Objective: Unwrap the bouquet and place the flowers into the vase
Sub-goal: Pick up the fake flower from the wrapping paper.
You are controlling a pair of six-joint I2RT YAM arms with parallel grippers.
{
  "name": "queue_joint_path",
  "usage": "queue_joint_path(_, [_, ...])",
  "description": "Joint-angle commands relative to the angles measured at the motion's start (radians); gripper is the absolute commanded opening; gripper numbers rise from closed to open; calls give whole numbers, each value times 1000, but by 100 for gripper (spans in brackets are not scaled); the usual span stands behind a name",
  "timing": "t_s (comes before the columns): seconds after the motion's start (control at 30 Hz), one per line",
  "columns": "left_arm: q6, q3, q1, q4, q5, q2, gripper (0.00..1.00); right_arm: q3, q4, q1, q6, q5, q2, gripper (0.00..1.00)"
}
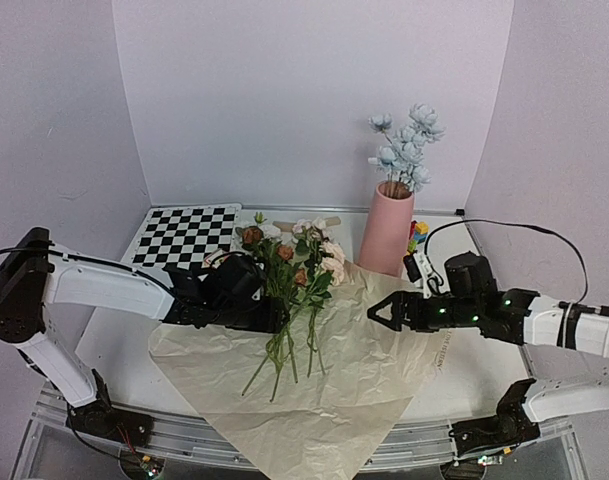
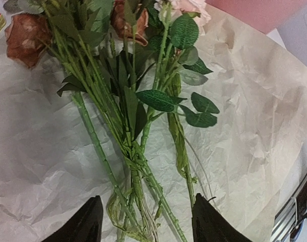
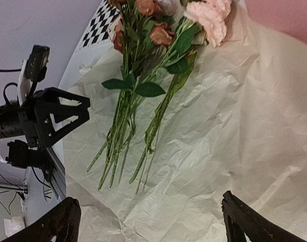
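The bouquet lies opened out. Its peach-tan paper [image 1: 364, 380] is spread flat on the table, and the flowers [image 1: 302, 268] rest on it with pink and rust blooms towards the back and green stems [image 2: 133, 151] towards the front. The pink vase [image 1: 389, 232] stands at the back right and holds pale-blue flowers [image 1: 406, 145]. My left gripper [image 2: 147, 201] is open, low over the stems, with its fingers [image 2: 87, 222] either side of the bundle and not touching it. My right gripper [image 3: 149, 199] is open above bare paper, to the right of the stems [image 3: 118, 136].
A checkerboard [image 1: 189, 235] lies at the back left. Small colourful toy blocks [image 1: 416, 236] sit to the right of the vase. The left arm [image 3: 47, 118] shows at the left of the right wrist view. The paper [image 1: 324, 440] overhangs the table's front edge.
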Motion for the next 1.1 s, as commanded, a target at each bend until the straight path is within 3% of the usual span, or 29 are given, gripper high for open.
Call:
queue_joint_path(0.0, [-41, 54, -3, -26, -54, 34, 57, 18, 73, 99, 60, 64, 88, 98])
queue_joint_path(0.33, [-84, 90, 23, -61, -78, 119, 33, 85, 127, 217, 84, 121, 218, 98])
queue_joint_path(0.9, [-82, 180, 94, -61, -7, 293, 25, 107, 117, 239, 75, 157, 241, 98])
queue_joint_path(0.97, [-79, 189, 96, -61, -4, 307, 20, 108, 116, 239, 75, 159, 241, 98])
queue_joint_path(1.07, [-74, 201, 96, -70, -12, 307, 4, 108, 113, 240, 73, 162, 241, 98])
